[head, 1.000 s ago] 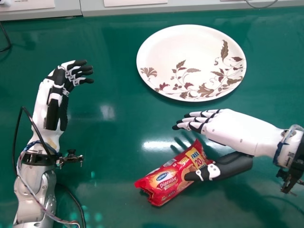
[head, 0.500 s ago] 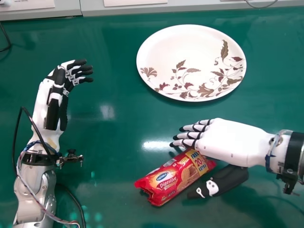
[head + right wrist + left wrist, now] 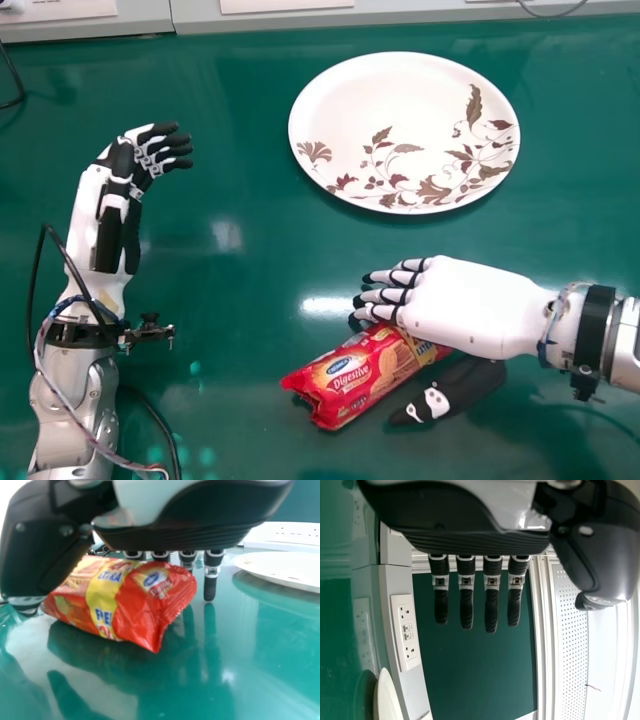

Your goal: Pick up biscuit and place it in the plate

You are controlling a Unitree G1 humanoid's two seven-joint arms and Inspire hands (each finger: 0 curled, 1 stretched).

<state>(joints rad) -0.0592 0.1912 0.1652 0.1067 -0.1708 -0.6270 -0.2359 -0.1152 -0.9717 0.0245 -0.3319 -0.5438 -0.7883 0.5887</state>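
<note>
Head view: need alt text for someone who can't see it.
The robot's open right hand is over one end of a red biscuit packet on a green table, fingers on the packet's far side, thumb on its near side. Beyond lies a white plate with brown leaf patterns; the left hand is idle at left.

I see a smooth, glossy green table [image 3: 230,320]. The packet [image 3: 350,378] looks like crinkled, shiny plastic, the plate [image 3: 390,110] smooth

I counted one biscuit packet [image 3: 362,378], one plate [image 3: 370,105], one left hand [image 3: 124,164], one right hand [image 3: 465,308], one green table [image 3: 235,330]
</note>
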